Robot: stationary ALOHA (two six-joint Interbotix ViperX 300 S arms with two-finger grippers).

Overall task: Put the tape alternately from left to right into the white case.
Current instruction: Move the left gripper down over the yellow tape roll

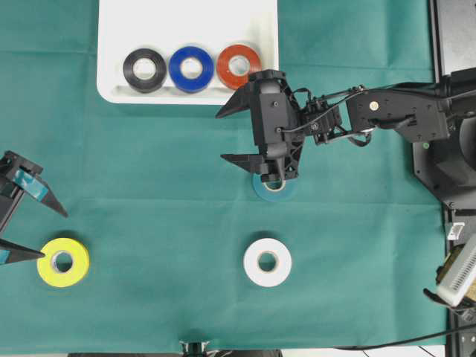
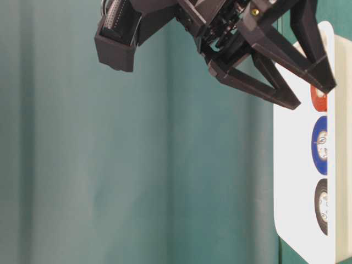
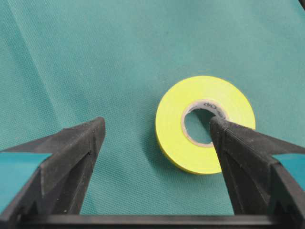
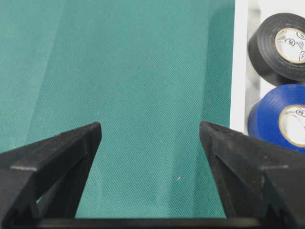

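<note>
Approaching the yellow tape roll (image 3: 205, 124) with the left gripper (image 1: 30, 223): jaws spread wide, nothing held. In the left wrist view one finger tip overlaps the roll's core hole while the other stands well off to the side on bare cloth, so the roll is not centred between them.

Risks from here, as judgement:
- Off-centre approach: closing now could nudge the roll sideways or catch only its wall, and it may slide on the green cloth (image 1: 163, 208) instead of seating
- Roll lies flat; a finger coming down onto its top face would press it, not grip it
- Loose cloth may ruck up under a dragging finger tip

Right gripper (image 1: 238, 134) hangs over mid-bench with jaws wide apart, empty, just beside the near right corner of the white case (image 1: 111, 44). It partly covers a teal tape roll (image 1: 271, 192) lying beneath it. Judged as the main obstacle: any carry toward the free right part of the case passes close to this arm.

White case sits at the far edge of the bench, holding black roll (image 1: 144, 70), blue roll (image 1: 191, 68) and red roll (image 1: 238, 65) in a row, touching or nearly so. White tape roll (image 1: 267, 262) lies flat near the front, well apart from the yellow one
</note>
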